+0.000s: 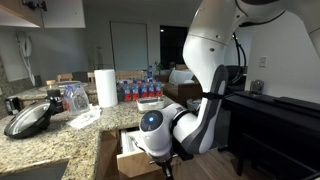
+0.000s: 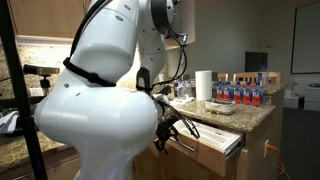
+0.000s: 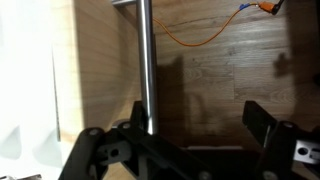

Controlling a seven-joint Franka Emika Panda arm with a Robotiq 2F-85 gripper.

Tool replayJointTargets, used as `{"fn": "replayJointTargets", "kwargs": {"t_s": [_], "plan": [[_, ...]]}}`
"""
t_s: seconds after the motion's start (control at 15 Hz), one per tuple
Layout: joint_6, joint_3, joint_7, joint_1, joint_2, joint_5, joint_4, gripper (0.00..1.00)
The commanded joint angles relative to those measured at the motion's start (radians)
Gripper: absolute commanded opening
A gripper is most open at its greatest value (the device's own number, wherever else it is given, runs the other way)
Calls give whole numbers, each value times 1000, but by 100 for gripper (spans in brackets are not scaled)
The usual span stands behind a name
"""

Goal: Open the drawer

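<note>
Wrist view looks down at the wood floor past the front of the drawer (image 3: 220, 80), its silver bar handle (image 3: 146, 60) running up the picture because the camera is turned relative to it. The end effector (image 3: 193, 112) is spread wide and grips nothing. The bar sits just inside one finger (image 3: 137, 112), with the opposite finger well apart from it. That suggests the handle is hooked or bracketed so it can be drawn along without being clamped. In both exterior views the drawer (image 1: 128, 150) (image 2: 215, 150) juts out from under the counter (image 1: 60, 140) edge. It is open enough to show a white divider tray (image 1: 132, 162) inside, but most of the pull is still to come. The arm (image 1: 195, 125) is bent low to reach handle height. An orange cable (image 3: 215, 35) loops across the wood floor. On the counter, behind the drawer, stand a paper-towel roll (image 1: 106, 87) and a row of bottles (image 1: 135, 90) with red and blue labels. They are set back from the edge, clear of the drawer's travel. No brand or lettering is legible: the bottle labels are too small to read.
</note>
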Motion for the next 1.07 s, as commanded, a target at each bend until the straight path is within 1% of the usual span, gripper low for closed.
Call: {"fn": "replayJointTargets", "kwargs": {"t_s": [0.0,0.6,1.0], "plan": [[85,46,141,11,69,-81,-44,100],[60,103,380,-5,65,-282,-90,100],[24,138,480,-14,72,-350,-102,100]]}}
